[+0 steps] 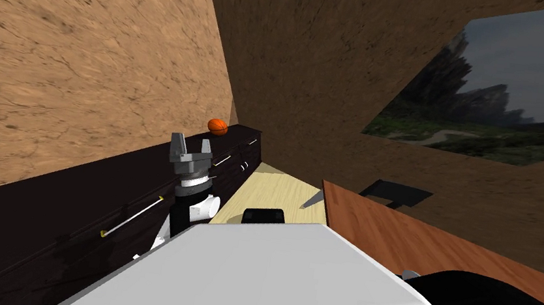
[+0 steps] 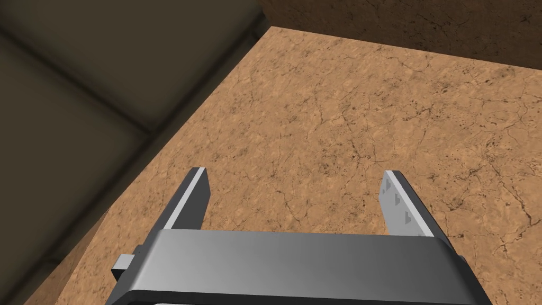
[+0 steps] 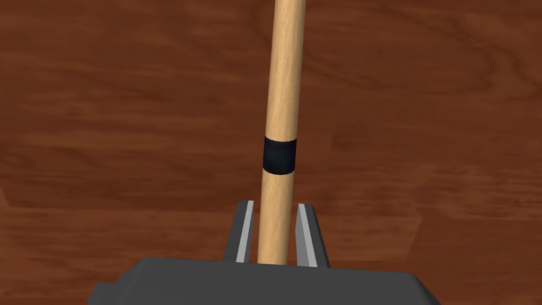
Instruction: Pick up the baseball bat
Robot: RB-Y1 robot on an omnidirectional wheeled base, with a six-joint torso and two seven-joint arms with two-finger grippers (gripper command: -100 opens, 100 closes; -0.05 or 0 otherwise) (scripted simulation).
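Baseball bat [image 3: 279, 106], pale wood with a black band, is between the right hand's open fingers above the reddish bench [image 3: 106, 132]. Its long shaft could lever it loose once clamped. Left hand [image 2: 295, 172] is raised, fingers apart.

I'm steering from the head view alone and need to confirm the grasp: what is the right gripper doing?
Observer: The right gripper is open around a pale wooden baseball bat, pressing neither of its sides.
Operator: Any marking near the grip?
Observer: A black band rings the shaft just beyond the fingertips.
Operator: What lies behind it?
Observer: A reddish-brown wood-grain surface.
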